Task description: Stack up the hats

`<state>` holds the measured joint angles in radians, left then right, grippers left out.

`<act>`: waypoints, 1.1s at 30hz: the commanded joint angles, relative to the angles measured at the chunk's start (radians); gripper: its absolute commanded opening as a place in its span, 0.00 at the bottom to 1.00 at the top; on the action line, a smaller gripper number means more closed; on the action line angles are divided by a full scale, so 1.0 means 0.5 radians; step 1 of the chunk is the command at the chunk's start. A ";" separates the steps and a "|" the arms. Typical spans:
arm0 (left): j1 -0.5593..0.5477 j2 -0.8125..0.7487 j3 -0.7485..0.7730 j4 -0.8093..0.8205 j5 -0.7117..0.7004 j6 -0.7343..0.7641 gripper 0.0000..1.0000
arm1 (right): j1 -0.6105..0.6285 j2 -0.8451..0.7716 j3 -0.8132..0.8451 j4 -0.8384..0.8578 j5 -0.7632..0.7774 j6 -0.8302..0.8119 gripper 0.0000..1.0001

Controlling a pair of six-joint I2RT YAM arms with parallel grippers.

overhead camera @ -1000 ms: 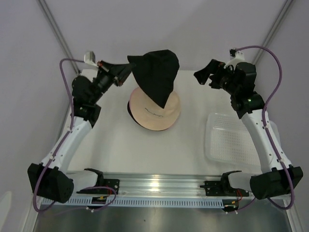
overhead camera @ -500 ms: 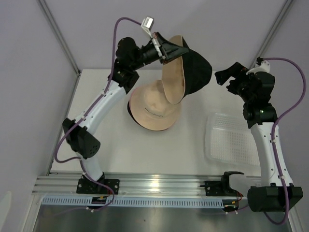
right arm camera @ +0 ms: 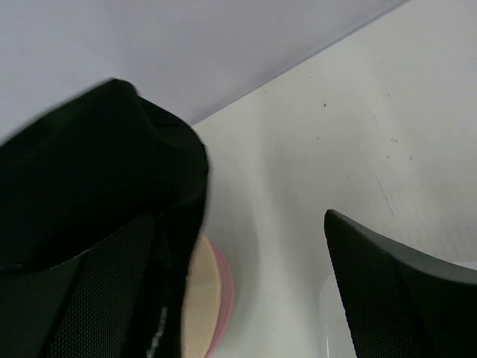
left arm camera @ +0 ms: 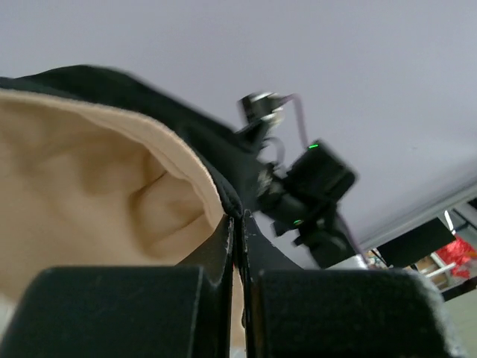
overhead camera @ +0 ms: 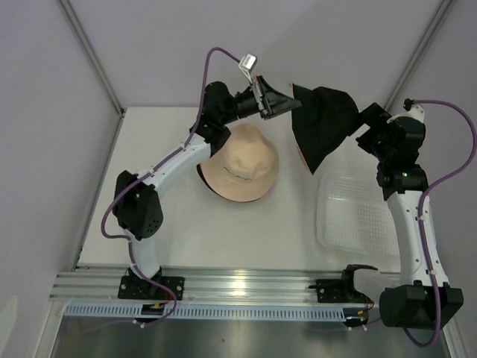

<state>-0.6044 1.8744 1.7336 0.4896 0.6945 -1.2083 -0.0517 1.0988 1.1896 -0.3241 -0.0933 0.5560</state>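
My left gripper (overhead camera: 292, 103) is shut on the brim of a black hat (overhead camera: 326, 123), which hangs in the air at the back right with its beige lining showing at the lower edge. In the left wrist view the fingers (left arm camera: 223, 253) pinch the black brim (left arm camera: 223, 195) of that hat. My right gripper (overhead camera: 364, 128) is open right beside the hanging hat. In the right wrist view the black hat (right arm camera: 89, 171) lies against the left finger (right arm camera: 89, 291) of my right gripper (right arm camera: 238, 218), which grips nothing. A beige hat (overhead camera: 238, 164) rests on the table over a dark hat edge (overhead camera: 200, 170).
A white mesh basket (overhead camera: 358, 216) lies on the table at the right, below my right gripper. A beige and pink brim edge (right arm camera: 212, 294) shows under the black hat in the right wrist view. Walls close the back and sides.
My left arm has swung the black hat from above the beige hat over to the right. My right gripper has moved to the right, and the hat is now beside it.
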 commanded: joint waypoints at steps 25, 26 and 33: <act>0.423 -0.987 -1.031 -0.300 -0.198 0.563 0.01 | 0.189 0.211 -0.170 0.409 -0.258 0.060 0.99; 0.436 -1.021 -1.098 -0.338 -0.268 0.594 0.01 | 0.198 0.226 -0.170 0.418 -0.267 0.060 1.00; 0.619 -1.245 -1.512 -0.212 -0.330 0.518 0.01 | 0.339 0.379 -0.091 0.433 -0.317 0.011 0.99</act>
<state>-0.3405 1.3033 1.0489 0.3546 0.5804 -0.9646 0.0906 1.2610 1.1053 -0.1505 -0.2314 0.5758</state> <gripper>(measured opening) 0.014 0.993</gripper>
